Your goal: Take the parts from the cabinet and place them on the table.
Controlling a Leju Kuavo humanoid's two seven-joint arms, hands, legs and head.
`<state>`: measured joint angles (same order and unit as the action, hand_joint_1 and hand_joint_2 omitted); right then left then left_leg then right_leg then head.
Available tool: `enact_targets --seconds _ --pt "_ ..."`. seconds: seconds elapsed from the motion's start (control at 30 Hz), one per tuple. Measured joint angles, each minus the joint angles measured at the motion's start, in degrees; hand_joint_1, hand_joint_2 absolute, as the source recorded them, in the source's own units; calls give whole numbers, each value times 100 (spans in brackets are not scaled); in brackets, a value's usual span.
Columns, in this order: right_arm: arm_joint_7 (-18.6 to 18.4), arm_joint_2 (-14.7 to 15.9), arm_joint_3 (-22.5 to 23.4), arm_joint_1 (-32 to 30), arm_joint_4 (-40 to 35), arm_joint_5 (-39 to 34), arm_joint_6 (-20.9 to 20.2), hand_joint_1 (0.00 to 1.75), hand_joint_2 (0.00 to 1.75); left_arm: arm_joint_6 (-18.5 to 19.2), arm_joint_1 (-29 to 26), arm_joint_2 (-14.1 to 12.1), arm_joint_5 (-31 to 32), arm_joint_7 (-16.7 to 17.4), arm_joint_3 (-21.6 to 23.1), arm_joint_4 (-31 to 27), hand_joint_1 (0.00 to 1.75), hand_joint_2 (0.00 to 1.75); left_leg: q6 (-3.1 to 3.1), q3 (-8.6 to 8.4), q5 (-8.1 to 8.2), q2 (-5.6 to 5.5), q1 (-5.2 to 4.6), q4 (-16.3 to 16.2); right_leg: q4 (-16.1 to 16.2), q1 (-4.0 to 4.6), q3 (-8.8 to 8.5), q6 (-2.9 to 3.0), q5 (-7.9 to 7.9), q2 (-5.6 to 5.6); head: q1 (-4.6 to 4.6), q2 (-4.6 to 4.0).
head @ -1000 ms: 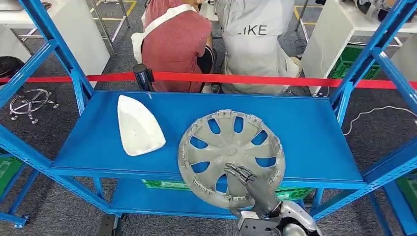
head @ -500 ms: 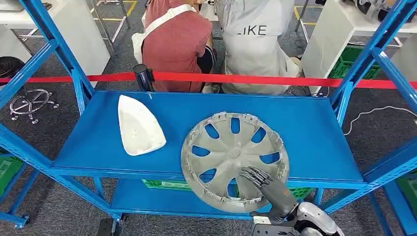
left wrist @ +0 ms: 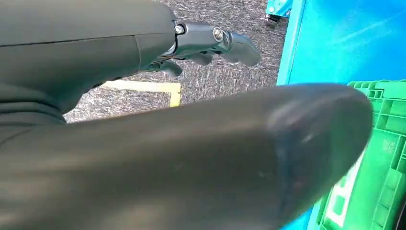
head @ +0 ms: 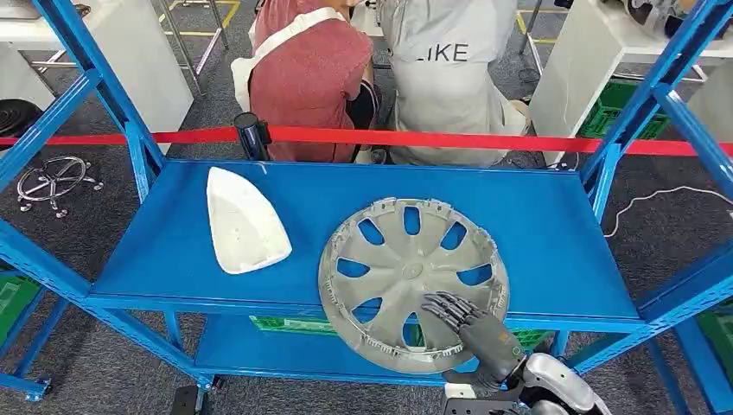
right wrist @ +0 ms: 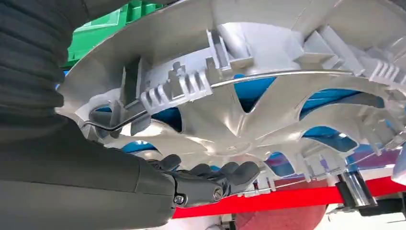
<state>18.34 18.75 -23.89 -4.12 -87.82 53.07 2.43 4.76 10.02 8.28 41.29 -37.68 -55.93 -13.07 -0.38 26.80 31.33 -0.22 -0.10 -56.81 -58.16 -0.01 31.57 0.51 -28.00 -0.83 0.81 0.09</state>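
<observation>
The silver hubcap [head: 411,284] lay hollow side up on the blue cabinet shelf [head: 553,233], its near edge hanging out past the shelf's front lip; the right hand [head: 471,327] came in from below and held that near edge, dark fingers [head: 445,304] laid over the rim onto the inner face; in the right wrist view the same fingers [right wrist: 225,175] curled against the hubcap's ribbed inner side [right wrist: 249,96], with blue shelf showing through the spoke openings; the grasp looked closed on the rim, though the thumb's place under the part was hidden in the head view; a white triangular part [head: 245,220] lay flat on the shelf to the left of the hubcap, near it but not touching; the left hand [left wrist: 206,43] appeared in its own wrist view, fingers apart and holding nothing, over grey carpet beside the blue frame and a green crate [left wrist: 373,158]; a red barrier tape [head: 432,138] ran across behind the cabinet, threaded through a dark post [head: 251,134]; beyond it two people sat with backs turned, one in a red shirt [head: 311,78], one in a grey shirt [head: 445,78]; a lower shelf [head: 259,350] carried another green crate, partly hidden
</observation>
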Motion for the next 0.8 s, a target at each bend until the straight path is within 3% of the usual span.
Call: enact_targets --seconds 0.13,0.17,0.43,0.8 --pt "-33 0 -13 -20 -7 48 0 0 175 0 0 4 0 -4 9 7 0 0 0 -1 0 0 0 0 0 0 0 0 0 0 0 0" --pt "-74 0 -13 -38 -7 69 15 175 175 0 0 4 0 -2 20 7 0 0 0 -1 0 0 0 0 0 0 0 0 0 0 0 0" --pt "-352 20 -57 -257 66 155 295 175 175 20 17 39 2 24 90 7 0 0 0 0 0 1 0 0 0 0 2 0 0 -2 0 0" --pt "-435 20 -107 -154 83 155 306 175 175 120 51 59 -101 81 111 7 0 0 2 -7 -1 1 -1 0 0 1 -3 -1 1 -2 0 0"
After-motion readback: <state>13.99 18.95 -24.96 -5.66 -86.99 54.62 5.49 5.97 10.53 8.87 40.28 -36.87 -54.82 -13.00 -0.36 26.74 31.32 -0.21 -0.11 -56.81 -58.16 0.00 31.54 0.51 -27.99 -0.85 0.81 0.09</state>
